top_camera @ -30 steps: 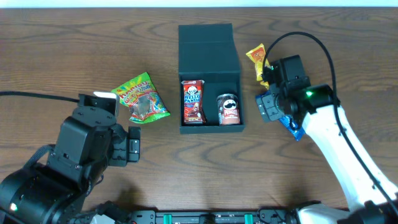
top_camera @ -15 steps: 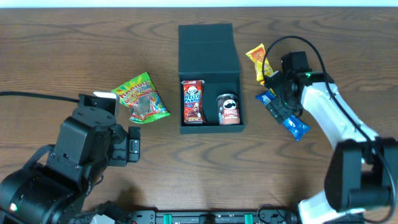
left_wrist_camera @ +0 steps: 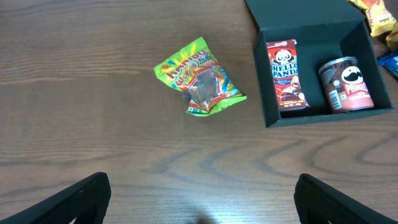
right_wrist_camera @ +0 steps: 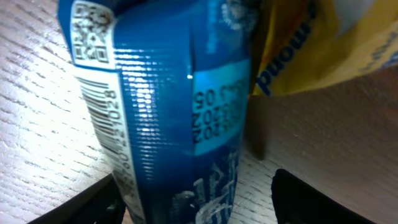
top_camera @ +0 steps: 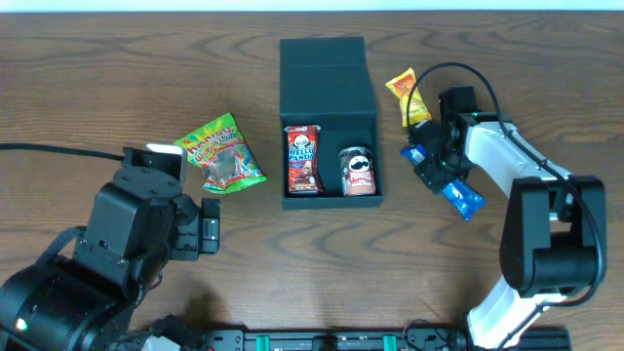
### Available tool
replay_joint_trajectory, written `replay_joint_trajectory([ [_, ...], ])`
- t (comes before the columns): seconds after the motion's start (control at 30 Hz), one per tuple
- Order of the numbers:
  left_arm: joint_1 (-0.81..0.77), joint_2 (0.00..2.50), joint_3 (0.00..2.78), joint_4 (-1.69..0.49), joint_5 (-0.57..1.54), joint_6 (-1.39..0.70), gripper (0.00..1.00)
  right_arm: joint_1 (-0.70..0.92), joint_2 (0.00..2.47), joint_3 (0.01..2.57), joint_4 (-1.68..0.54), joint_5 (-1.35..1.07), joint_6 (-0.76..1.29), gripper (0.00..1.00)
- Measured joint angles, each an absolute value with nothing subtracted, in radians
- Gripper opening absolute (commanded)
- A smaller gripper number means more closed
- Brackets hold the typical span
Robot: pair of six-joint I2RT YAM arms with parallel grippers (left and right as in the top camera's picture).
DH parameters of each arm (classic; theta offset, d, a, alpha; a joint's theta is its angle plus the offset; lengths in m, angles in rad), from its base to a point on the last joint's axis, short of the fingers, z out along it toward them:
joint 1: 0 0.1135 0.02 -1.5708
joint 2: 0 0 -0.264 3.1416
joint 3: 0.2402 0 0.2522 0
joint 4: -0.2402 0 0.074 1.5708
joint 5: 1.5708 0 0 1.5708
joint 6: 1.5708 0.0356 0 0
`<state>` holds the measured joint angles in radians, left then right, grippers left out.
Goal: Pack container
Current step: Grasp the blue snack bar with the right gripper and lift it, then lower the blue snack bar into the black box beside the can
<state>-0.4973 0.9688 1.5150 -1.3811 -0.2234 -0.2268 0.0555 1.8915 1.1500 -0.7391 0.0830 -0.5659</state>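
Observation:
The container, a dark teal-black box with its flap lid folded back, sits at centre table. A Hello Panda box and a Pringles can lie inside it. My right gripper is down over a blue snack packet to the right of the container. In the right wrist view the blue packet fills the space between the fingers, with a gap of table still showing on the right side; the gripper is open. My left gripper hangs wide open over bare wood.
A green gummy packet lies left of the container, also in the left wrist view. A yellow snack packet lies just beyond the blue one, touching it in the right wrist view. The left arm's bulk occupies the near left.
The right arm has swung round and its gripper has come down over the blue packet, its jaws narrowing. The left arm and the other items have not moved.

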Motion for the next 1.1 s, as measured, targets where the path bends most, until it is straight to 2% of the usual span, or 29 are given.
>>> replay_joint_trajectory([
  [0.1,-0.497,0.969,1.515,-1.381,-0.223,-0.227,0.95,0.056,1.892,1.150,-0.738,0.079,-0.570,0.60],
  [0.27,-0.497,0.969,1.515,-1.381,-0.223,-0.227,0.95,0.056,1.892,1.150,-0.735,0.078,-0.550,0.58],
  [0.33,-0.497,0.969,1.515,-1.381,-0.223,-0.227,0.95,0.056,1.892,1.150,-0.731,0.075,-0.532,0.40],
  [0.37,-0.497,0.969,1.515,-1.381,-0.223,-0.227,0.95,0.056,1.892,1.150,-0.730,0.073,-0.521,0.35],
  [0.47,-0.497,0.969,1.515,-1.381,-0.223,-0.227,0.95,0.056,1.892,1.150,-0.723,0.067,-0.466,0.32],
  [0.5,-0.497,0.969,1.515,-1.381,-0.223,-0.227,0.95,0.056,1.892,1.150,-0.723,0.065,-0.447,0.28],
  [0.73,-0.497,0.969,1.515,-1.381,-0.223,-0.227,0.95,0.056,1.892,1.150,-0.721,0.035,-0.336,0.27],
  [0.83,-0.497,0.969,1.515,-1.381,-0.223,-0.227,0.95,0.056,1.892,1.150,-0.723,-0.002,-0.293,0.15],
  [1.03,-0.497,0.969,1.515,-1.381,-0.223,-0.227,0.95,0.055,1.892,1.151,-0.732,-0.144,-0.178,0.13],
  [1.1,-0.497,0.969,1.515,-1.381,-0.223,-0.227,0.95,0.056,1.892,1.151,-0.733,-0.207,-0.154,0.15],
])
